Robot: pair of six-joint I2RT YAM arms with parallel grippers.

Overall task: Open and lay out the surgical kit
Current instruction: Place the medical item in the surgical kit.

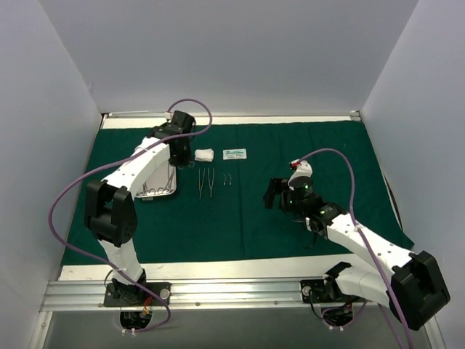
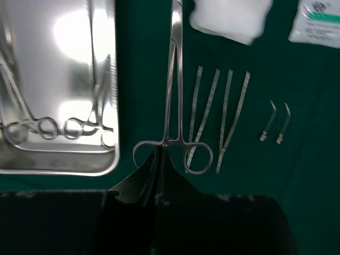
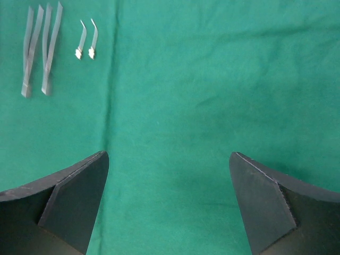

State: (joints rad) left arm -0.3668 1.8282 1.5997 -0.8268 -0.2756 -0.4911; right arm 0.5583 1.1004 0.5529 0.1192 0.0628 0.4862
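The surgical kit lies spread on the dark green cloth (image 1: 247,218). My left gripper (image 2: 156,155) is shut on ring-handled forceps (image 2: 172,90), pinching them between the two finger rings; they point away from me, between the steel tray (image 2: 53,169) and two tweezers (image 2: 212,106). More ring-handled instruments (image 2: 48,127) lie in the tray. Beyond are the white gauze wad (image 2: 228,18) and small white packet (image 2: 317,24). Two small curved metal tips (image 2: 276,125) lie right of the tweezers. My right gripper (image 3: 169,175) hangs open over bare cloth, nothing between its fingers.
In the top view, the tray (image 1: 158,190) sits at left under the left arm, the gauze (image 1: 204,154) and packet (image 1: 235,153) behind the tweezers (image 1: 206,182). The right gripper (image 1: 280,195) is mid-cloth. White walls close in the table on three sides.
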